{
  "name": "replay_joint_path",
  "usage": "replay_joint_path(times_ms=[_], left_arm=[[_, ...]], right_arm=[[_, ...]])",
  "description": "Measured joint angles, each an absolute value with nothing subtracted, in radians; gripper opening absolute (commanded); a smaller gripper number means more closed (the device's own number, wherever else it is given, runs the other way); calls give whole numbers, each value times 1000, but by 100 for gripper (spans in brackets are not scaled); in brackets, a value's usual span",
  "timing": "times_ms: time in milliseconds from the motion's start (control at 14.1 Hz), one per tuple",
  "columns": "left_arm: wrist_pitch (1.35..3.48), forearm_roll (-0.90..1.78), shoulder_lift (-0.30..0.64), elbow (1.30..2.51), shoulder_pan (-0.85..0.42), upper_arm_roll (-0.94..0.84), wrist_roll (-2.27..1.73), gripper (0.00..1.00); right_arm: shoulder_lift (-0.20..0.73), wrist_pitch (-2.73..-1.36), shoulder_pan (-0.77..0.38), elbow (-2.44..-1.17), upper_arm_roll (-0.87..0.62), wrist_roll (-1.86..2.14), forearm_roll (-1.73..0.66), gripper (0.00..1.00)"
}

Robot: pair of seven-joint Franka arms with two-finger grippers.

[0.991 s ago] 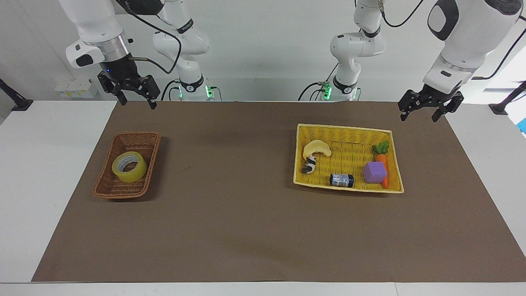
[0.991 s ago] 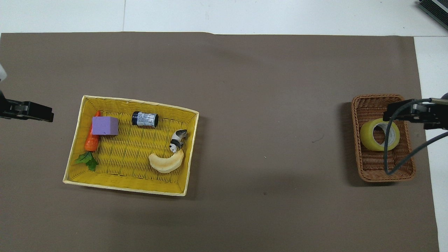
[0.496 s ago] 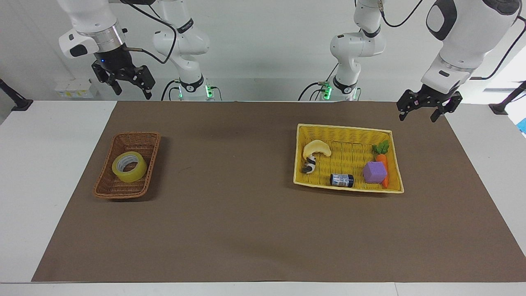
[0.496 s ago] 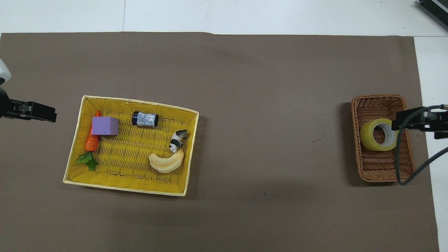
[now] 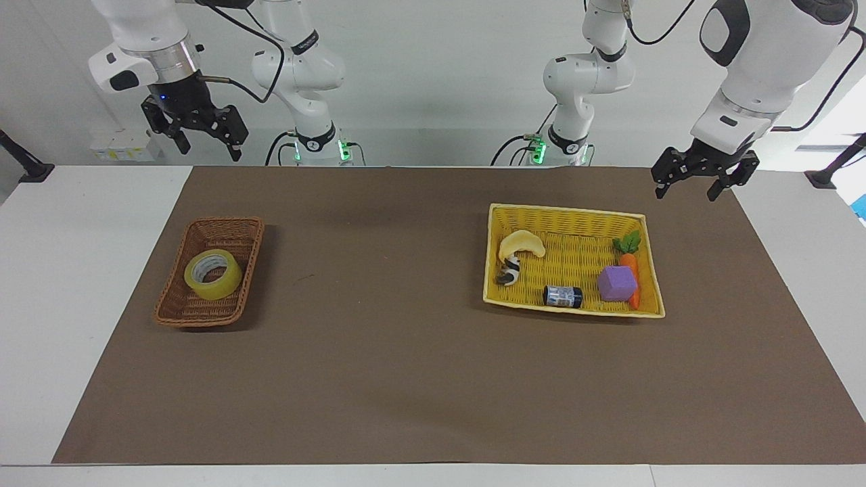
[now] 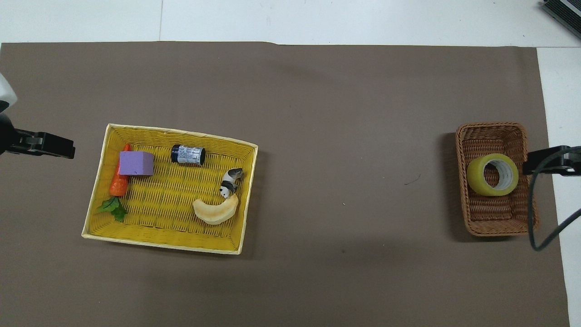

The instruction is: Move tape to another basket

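The tape (image 5: pixel 213 274) sits in the basket (image 5: pixel 181 308); the small can's (image 5: pixel 563 296) label is unreadable. Right gripper (image 5: pixel 199 141) and left gripper (image 5: pixel 694 184) hang empty, fingers apart.

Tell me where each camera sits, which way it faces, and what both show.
Facing view: high across the table, looking at the robots; both arms' lower parts show, right pincer and left pincer open and raised.
Overhead view: above the robots' end, looking down; only the pincers' tips show at the edges.
Shared: tape in brown basket, yellow basket.
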State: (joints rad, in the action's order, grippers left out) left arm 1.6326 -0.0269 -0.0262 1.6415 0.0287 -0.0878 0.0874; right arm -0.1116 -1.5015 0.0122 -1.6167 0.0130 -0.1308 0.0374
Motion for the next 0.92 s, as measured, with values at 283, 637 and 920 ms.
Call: replay_joint_path(times_ms=[283,637,920], left_arm=[[1633,-27,-26,1641,31,-81,87,100],[1633,-27,-26,1641,31,-81,87,100],[1633,-27,-26,1641,31,-81,87,100]], right_arm=[[-112,-1501,13,-1621,13,-133,21,100],[-112,-1498,17,-1621,14,-129,21,100],[-112,-1498,18,-1621,15,-129,21,100]])
